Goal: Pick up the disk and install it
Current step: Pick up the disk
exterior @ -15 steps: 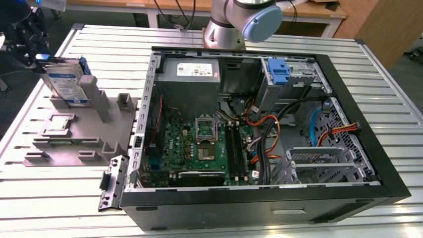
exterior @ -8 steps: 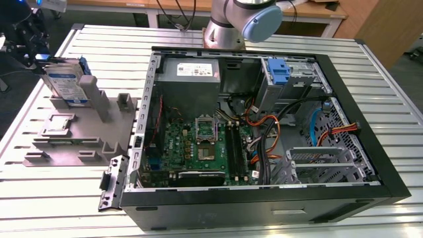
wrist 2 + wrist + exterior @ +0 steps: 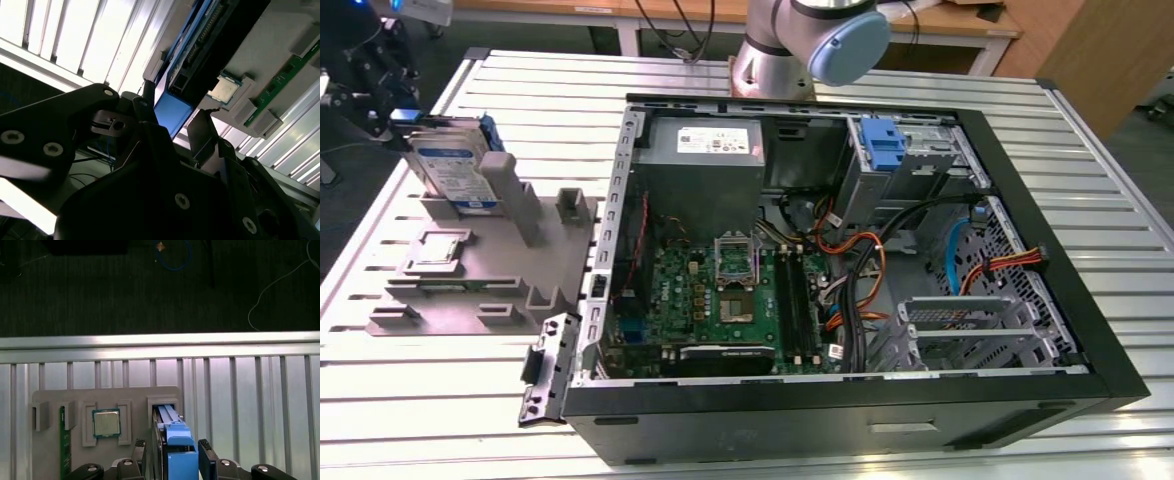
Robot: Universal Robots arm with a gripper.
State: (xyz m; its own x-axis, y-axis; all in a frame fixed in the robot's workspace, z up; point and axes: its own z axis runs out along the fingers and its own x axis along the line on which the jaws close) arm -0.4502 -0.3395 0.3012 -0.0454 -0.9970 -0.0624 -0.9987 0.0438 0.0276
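Note:
The disk (image 3: 454, 165), silver-grey with a white-and-blue label and a blue carrier, stands on edge in a slot of the grey fixture (image 3: 454, 290), at the exterior view's left. My gripper (image 3: 398, 118) is at the disk's far end. In both wrist views the black fingers sit on either side of the blue carrier end (image 3: 180, 455) (image 3: 172, 117) but the gripper (image 3: 175, 447) (image 3: 172, 120) is part open, not shut on the disk. The disk's lower edge still rests in the fixture slot.
An open computer case (image 3: 1101, 330) lies on the slatted metal table (image 3: 720, 80), with a grey drive cage (image 3: 974, 330), a blue latch piece (image 3: 887, 150) and loose cables inside. The fixture also holds a processor chip (image 3: 106, 423) and a green memory stick (image 3: 64, 445). The arm's base (image 3: 801, 40) stands behind the case.

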